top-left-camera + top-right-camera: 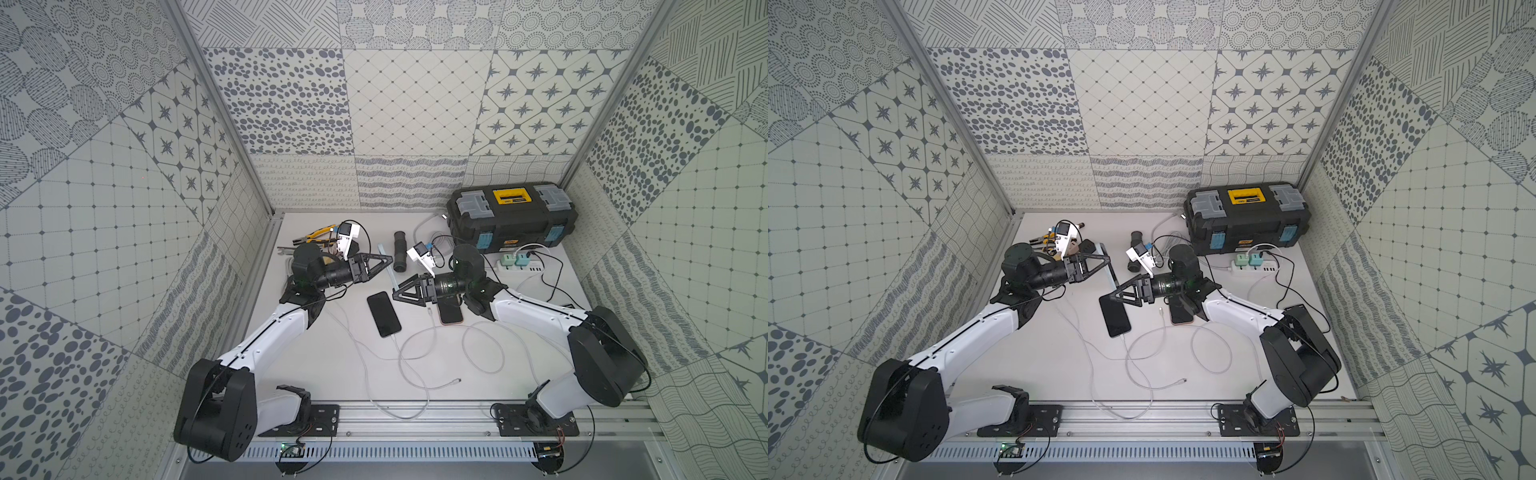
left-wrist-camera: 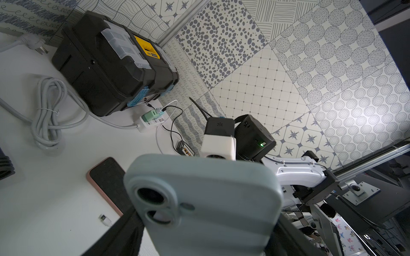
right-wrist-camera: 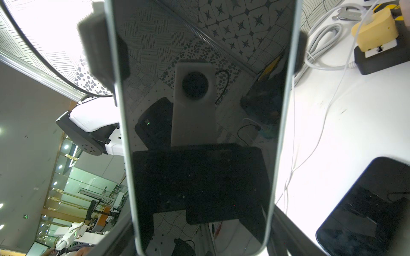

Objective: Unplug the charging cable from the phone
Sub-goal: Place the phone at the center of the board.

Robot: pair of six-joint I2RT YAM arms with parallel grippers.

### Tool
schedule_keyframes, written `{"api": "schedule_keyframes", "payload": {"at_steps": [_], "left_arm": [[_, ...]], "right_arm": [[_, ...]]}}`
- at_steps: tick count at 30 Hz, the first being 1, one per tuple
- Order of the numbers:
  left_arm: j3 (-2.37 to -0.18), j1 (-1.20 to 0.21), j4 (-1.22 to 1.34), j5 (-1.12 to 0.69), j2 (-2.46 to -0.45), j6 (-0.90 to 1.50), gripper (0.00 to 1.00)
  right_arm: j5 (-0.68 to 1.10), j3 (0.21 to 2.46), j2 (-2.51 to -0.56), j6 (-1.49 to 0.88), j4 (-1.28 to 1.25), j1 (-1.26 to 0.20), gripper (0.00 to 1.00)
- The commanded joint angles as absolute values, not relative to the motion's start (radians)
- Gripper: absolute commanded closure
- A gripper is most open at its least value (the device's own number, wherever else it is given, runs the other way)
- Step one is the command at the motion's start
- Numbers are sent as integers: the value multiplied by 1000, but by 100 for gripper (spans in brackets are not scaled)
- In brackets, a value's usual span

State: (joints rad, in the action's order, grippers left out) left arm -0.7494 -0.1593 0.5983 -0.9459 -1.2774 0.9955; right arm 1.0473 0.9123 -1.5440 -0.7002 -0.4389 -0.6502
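Observation:
A phone in a pale blue case (image 1: 386,266) hangs on edge above the table between both grippers. Its back (image 2: 206,199) faces the left wrist view and its dark screen (image 3: 199,133) the right wrist view. My right gripper (image 1: 395,293) (image 3: 202,232) is shut on its near end. My left gripper (image 1: 390,260) (image 2: 204,221) flanks the far end with its pads (image 3: 102,51); contact is unclear. No cable shows in this phone. A black phone (image 1: 384,313) (image 1: 1116,318) lies below with a white charging cable (image 1: 399,347) plugged in.
A pink-cased phone (image 1: 451,313) (image 2: 106,181) lies under the right arm beside a loose plug (image 2: 105,219). A black toolbox (image 1: 513,218) and a power strip (image 1: 519,264) sit at the back right. Pliers (image 1: 316,237) and a black cylinder (image 1: 400,251) lie behind.

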Motion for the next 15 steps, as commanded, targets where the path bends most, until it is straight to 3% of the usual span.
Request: {"api": "schedule_keyframes", "payload": {"at_steps": [1,8,15], "left_arm": [[-748,-156,682,-972,-1269,985,2],[-755,-155,511,-869,-1222,861,2],[-766,-155,244,-655,-1144,707,2]], "right_arm": [[1051,900,-1534,-705,-537,-646,58],[1000,866,-1495,-691,-531,-633,63],[862,858,-1444,-570,-314,-632,66]]}}
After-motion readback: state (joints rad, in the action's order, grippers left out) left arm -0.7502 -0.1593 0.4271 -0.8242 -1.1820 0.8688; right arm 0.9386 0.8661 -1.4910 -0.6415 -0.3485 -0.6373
